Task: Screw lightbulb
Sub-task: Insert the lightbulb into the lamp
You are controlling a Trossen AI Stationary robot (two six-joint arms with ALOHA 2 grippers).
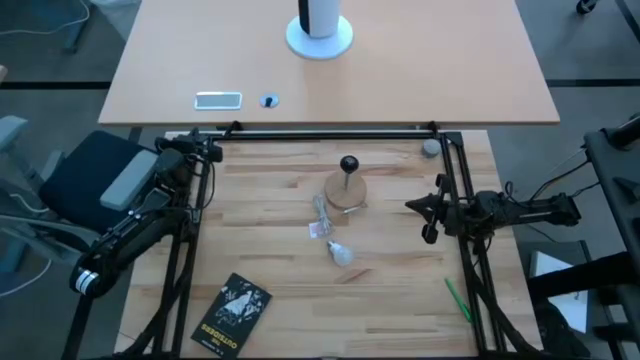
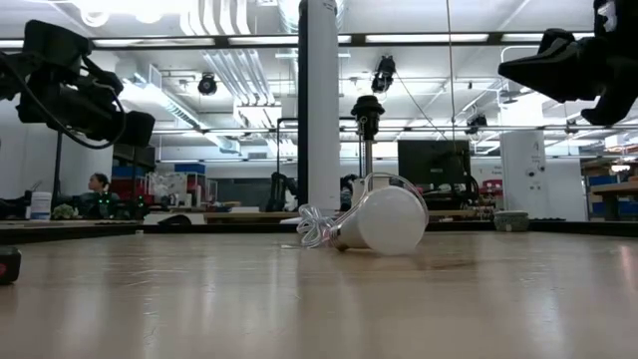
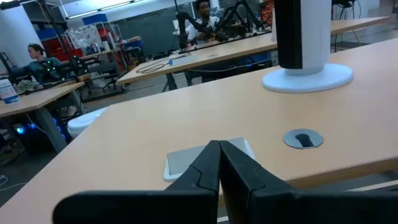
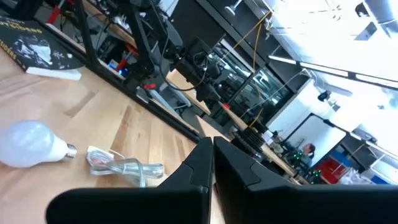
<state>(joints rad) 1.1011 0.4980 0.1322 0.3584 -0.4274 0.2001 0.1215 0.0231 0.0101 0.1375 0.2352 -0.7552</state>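
The white frosted lightbulb (image 1: 342, 253) lies on its side on the wooden table near the middle; it also shows in the low view (image 2: 389, 221) and the right wrist view (image 4: 30, 144). Behind it stands the round wooden stand (image 1: 345, 190) with a black socket on a thin post (image 2: 367, 112). A bundled clear cord (image 1: 321, 216) lies between them. My left gripper (image 1: 212, 150) is shut and empty at the table's far left corner. My right gripper (image 1: 428, 212) is shut and empty, raised at the right of the stand.
A black book (image 1: 232, 313) lies at the near left. A green pen (image 1: 457, 299) lies at the near right. A small grey object (image 1: 430, 148) sits at the far right corner. A big white cylinder on a round base (image 1: 319, 30) stands on the desk behind.
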